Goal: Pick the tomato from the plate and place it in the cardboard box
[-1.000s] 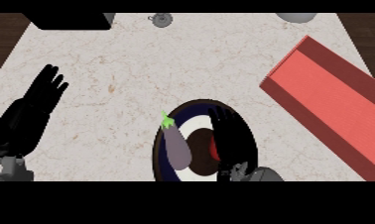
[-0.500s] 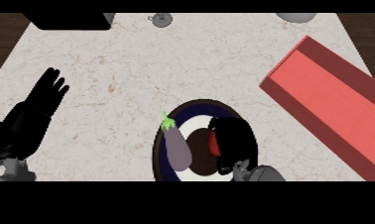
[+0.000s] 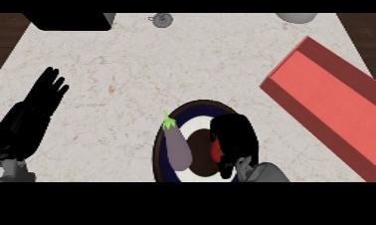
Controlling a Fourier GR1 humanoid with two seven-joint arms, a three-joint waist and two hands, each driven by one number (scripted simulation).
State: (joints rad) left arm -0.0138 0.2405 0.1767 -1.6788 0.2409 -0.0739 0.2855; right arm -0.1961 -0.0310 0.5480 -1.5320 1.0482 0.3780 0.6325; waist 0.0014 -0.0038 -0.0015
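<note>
Looked steeply down on a pale, veined worktop (image 3: 147, 69). Caught the right robot hand (image 3: 235, 134) low in the view, over the right half of a round plate (image 3: 183, 109) with a dark rim, a white ring and a dark centre. Found its fingers curled down round the tomato (image 3: 216, 150), with only a red patch showing at the hand's left side. Could not tell whether lifted clear or resting on the plate. Saw the tomato at the plate's centre, well apart from the box (image 3: 330, 99). Showed an eggplant (image 3: 177, 149) lying lengthwise on the plate's left half, green stalk pointing to the far rim, body just beside the tomato. Saw the long red box set slantwise at the right edge, open side up, near the plate but not touching it. Found the left robot hand (image 3: 33, 114) at the view's left edge, fingers straight and spread, holding nothing, at rest. Took in, along the far edge, a black block (image 3: 70, 21) at the left, a small grey item (image 3: 161, 19) near it and a grey round thing (image 3: 297, 17) at the right, cut off by the view's edge.
</note>
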